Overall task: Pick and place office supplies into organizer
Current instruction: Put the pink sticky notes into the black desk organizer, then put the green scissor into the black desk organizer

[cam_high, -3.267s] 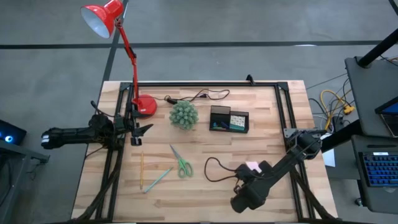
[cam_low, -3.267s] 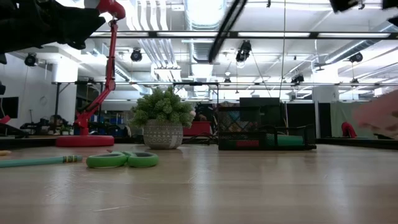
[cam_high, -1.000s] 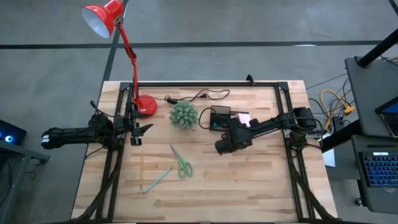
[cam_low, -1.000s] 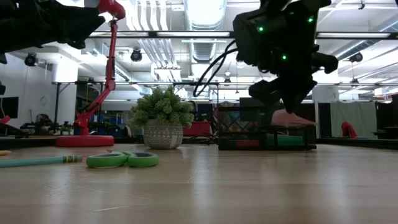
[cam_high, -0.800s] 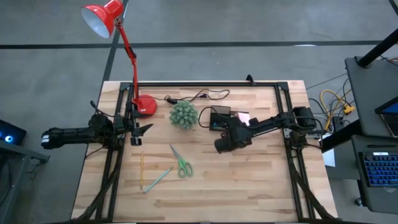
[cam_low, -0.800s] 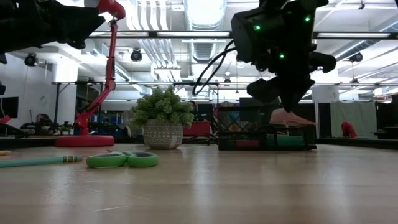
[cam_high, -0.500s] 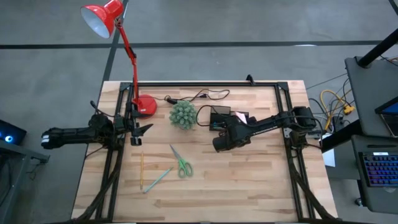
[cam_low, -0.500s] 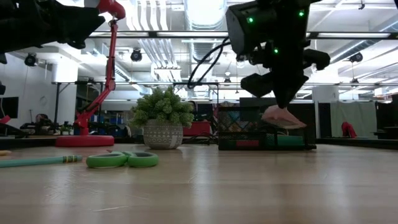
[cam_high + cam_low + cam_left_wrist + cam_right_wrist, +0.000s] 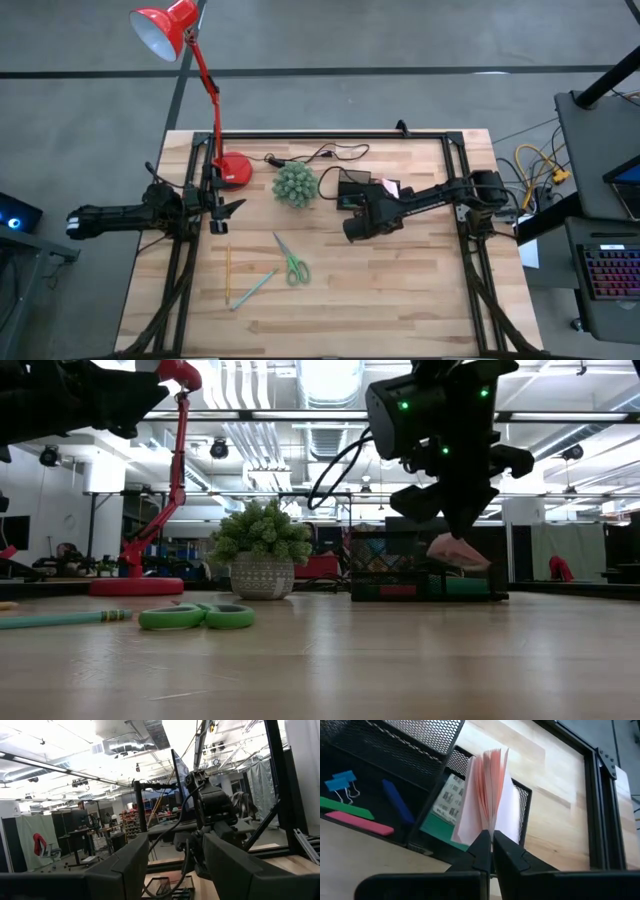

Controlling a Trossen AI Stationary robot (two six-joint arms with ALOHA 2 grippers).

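Observation:
My right gripper is shut on the pink sticky-note pad and hovers over the black mesh organizer at the middle of the table's far side. In the low view the pad hangs just above the organizer. Green-handled scissors, a yellow pencil and a light green pen lie flat on the near left of the table. My left gripper waits open at the table's left edge. My right gripper pinches the pink pad by one edge between its two fingers, coming slanting down from the table's right. The pad is lifted clear above the organizer's right compartment. Its sheets fan apart away from the fingers.
The organizer holds blue binder clips, green and pink strips, and a green-white block. A fuzzy green plant stands just left of it. A red lamp's base and a black cable lie by the far edge.
My right gripper has moved well toward the table's far side with the pink pad, staying shut and coming above the organizer. The pad has kept about the same height.

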